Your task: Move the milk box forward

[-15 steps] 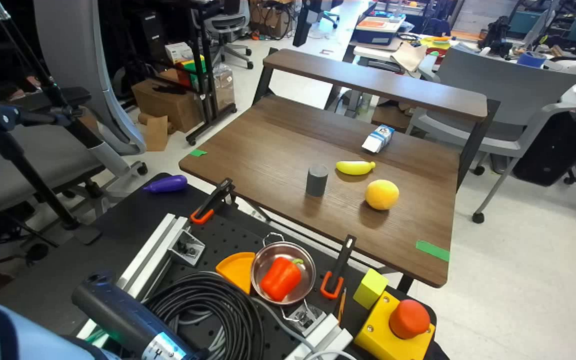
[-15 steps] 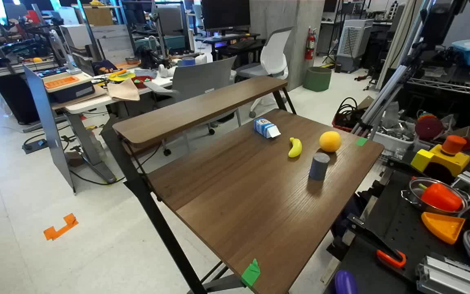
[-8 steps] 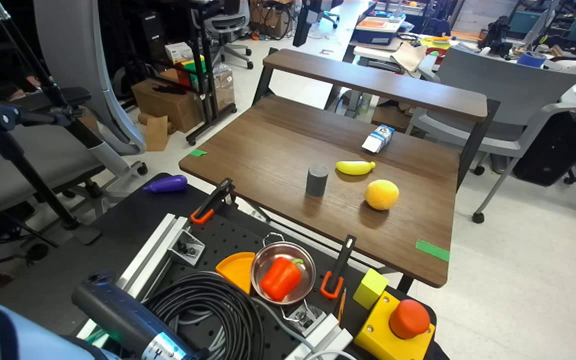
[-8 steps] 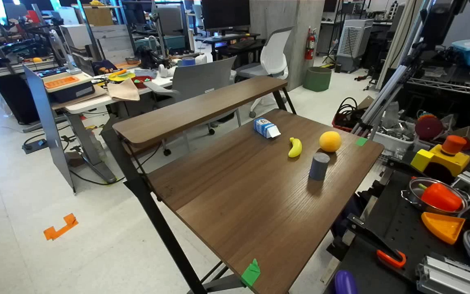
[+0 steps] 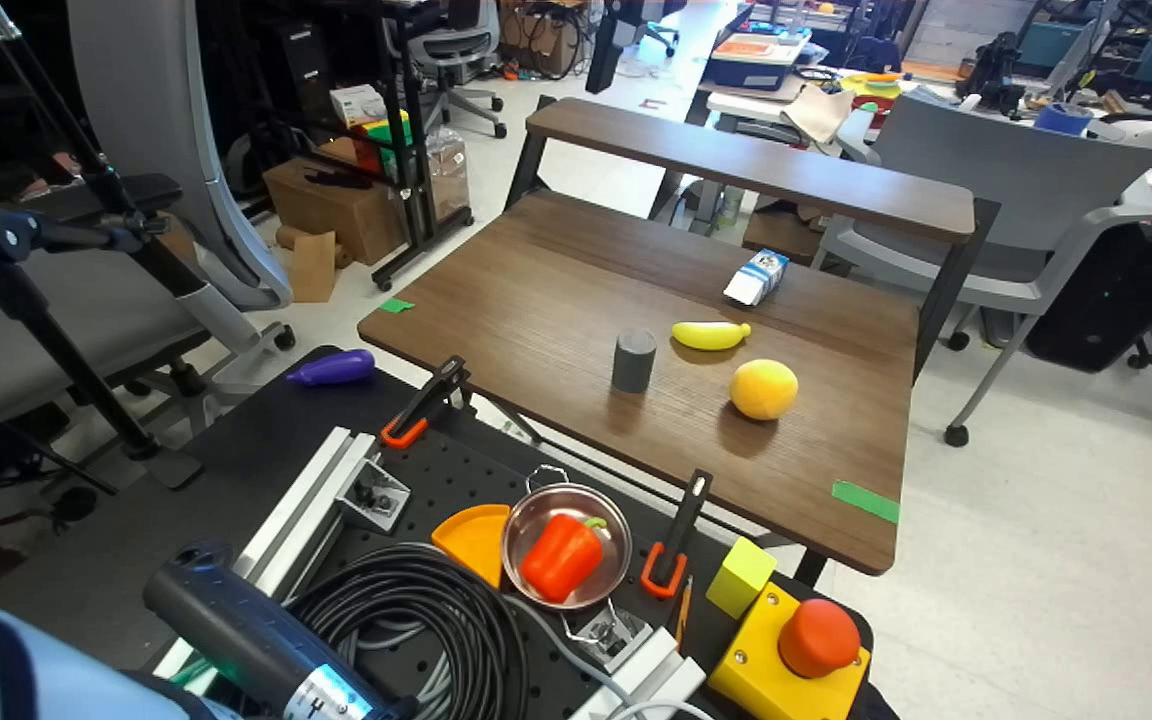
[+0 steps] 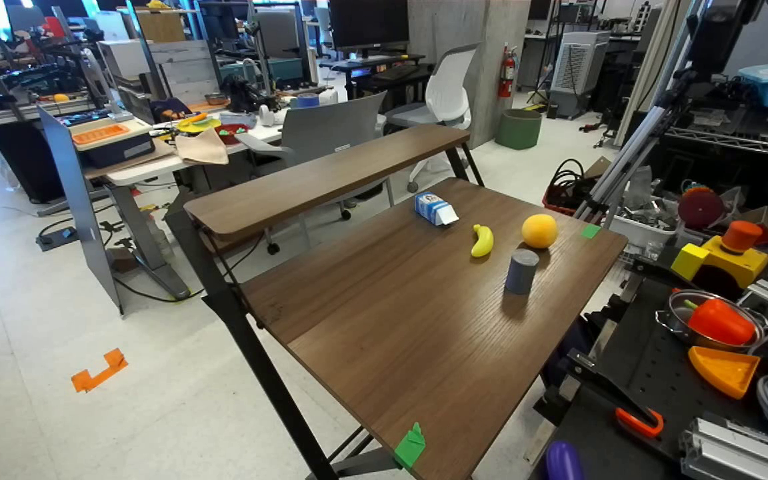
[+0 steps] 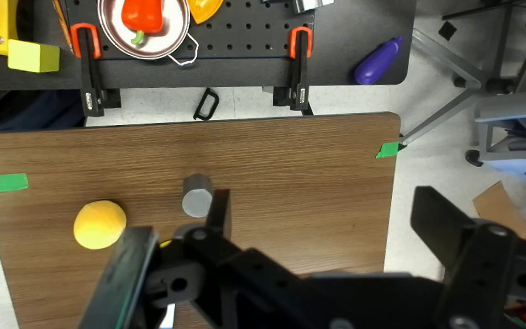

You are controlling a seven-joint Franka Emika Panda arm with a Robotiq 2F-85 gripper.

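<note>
Apparently, the task is barely begun, if at all. In an exterior view, the milk carton (image 5: 757,278) lies on its side on the counter (image 5: 546,290), at one o'clock from the banana (image 5: 709,336), gripped by nothing. In an exterior view, the carton (image 6: 435,209) rests at ten o'clock from the banana (image 6: 483,242). In the wrist view, the pincer (image 7: 322,205) is spread wide, holding nothing; a white sliver, probably the carton (image 7: 168,315), shows toward seven o'clock. Reaching, grasping and moving it forward all seem left.
</note>
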